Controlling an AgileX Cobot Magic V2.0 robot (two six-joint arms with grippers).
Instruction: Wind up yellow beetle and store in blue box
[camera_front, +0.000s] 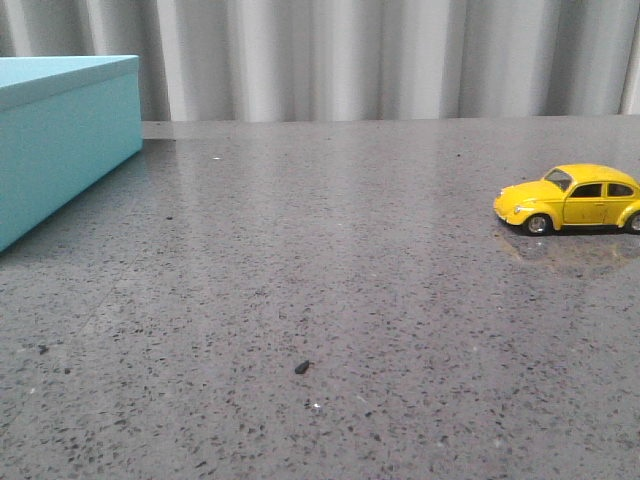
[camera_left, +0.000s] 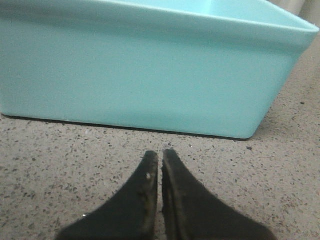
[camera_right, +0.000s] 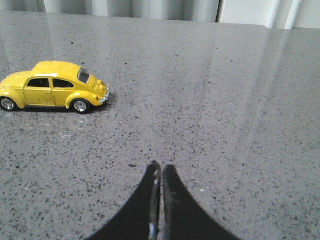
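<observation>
Sitting untouched, the yellow beetle (camera_front: 572, 198) waits far from the blue box (camera_front: 62, 140). Left gripper (camera_left: 160, 159) and right gripper (camera_right: 160, 172) are pressed together, empty; everything remains undone.

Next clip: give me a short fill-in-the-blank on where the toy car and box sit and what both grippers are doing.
1. In the front view, the yellow beetle stands on the table's ____ side.
2. The blue box sits at the far ____ of that view.
3. The left gripper and the right gripper are both ____, holding nothing.
4. The beetle rests on its ____.

Missing words: right; left; shut; wheels
</observation>
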